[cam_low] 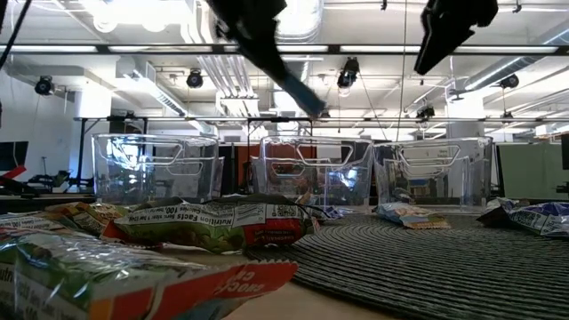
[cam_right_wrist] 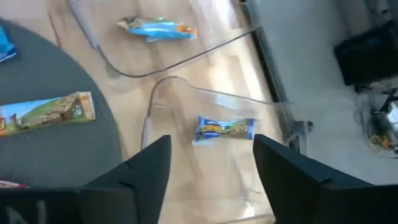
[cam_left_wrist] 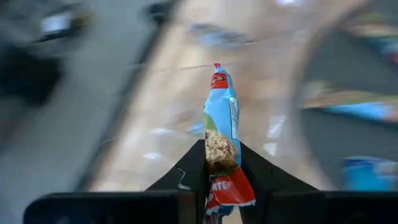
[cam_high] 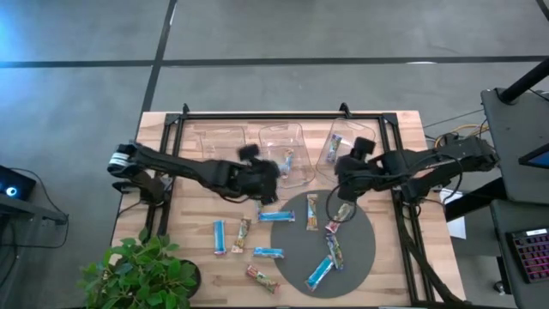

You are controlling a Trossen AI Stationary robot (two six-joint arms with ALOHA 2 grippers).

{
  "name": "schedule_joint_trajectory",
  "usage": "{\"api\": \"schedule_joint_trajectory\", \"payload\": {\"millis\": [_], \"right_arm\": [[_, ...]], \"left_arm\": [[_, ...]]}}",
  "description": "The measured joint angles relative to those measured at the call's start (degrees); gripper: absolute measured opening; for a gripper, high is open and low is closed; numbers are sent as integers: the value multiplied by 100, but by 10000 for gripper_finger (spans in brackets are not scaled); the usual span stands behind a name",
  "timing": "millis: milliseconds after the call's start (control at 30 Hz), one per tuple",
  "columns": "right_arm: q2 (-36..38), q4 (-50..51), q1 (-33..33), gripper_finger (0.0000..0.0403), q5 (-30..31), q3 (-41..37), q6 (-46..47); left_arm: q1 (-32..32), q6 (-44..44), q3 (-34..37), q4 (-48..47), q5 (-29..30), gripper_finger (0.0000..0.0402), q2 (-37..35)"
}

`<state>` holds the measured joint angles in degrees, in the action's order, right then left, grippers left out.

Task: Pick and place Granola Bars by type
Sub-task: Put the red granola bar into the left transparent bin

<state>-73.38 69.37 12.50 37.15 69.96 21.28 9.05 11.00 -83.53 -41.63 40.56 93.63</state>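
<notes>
- Sorting is mid-way: several granola bars lie loose on the wooden table and on the round grey mat, while a few already sit in the clear bins along the far edge.
- Left pincer is clamped on a blue bar with a red end; the bar stands out past the fingertips, lifted clear of the table. In the high view this pincer hangs just short of the middle bin.
- Right pincer stands wide and holds nothing, poised over the right bin, where a blue-and-yellow bar lies on the floor of the bin. That looks like a bar just let go, though this is a judgement.
- Step in hand, as I read it: the left arm carrying its blue bar to a bin.
- Next move calls for bringing the bar over the bin that holds matching blue wrappers, clearing the bin's rim, then opening the fingers. The right arm should lift out and go to another bar on the mat, keeping apart from the left arm.
</notes>
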Motion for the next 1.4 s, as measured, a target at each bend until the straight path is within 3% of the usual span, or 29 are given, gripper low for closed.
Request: {"api": "schedule_joint_trajectory", "payload": {"millis": [133, 233, 333, 467, 667, 767, 1000, 1233, 1400], "right_arm": [[299, 73, -6, 241, 104, -26, 329], [451, 57, -23, 247, 219, -84, 535], [478, -3, -28, 249, 216, -146, 570], [422, -163, -51, 249, 212, -279, 487], [312, -233, -51, 248, -1, -413, 467], [312, -229, -51, 249, -115, -449, 472], [354, -242, -55, 248, -237, -464, 359], [312, -716, -204, 245, -1368, -553, -180], [299, -1195, -205, 239, -2063, -785, -334]], "left_arm": [[65, 1303, -544, -2183, 1160, 42, -305], [6, 2862, -786, -3895, 1379, 42, -356], [-94, 3768, -615, -4644, 1354, 42, -359], [-228, 3691, 135, -3942, 1330, 45, -349], [-534, 3862, 1085, -3533, -12, 93, -344], [-486, 4234, 1199, -3531, -108, 122, -381], [-180, 3759, 141, -3801, -107, 158, -538], [-106, 3540, -1251, -3786, -101, 159, -665], [-30, 3349, -1323, -3631, -1027, 160, -667]]}}
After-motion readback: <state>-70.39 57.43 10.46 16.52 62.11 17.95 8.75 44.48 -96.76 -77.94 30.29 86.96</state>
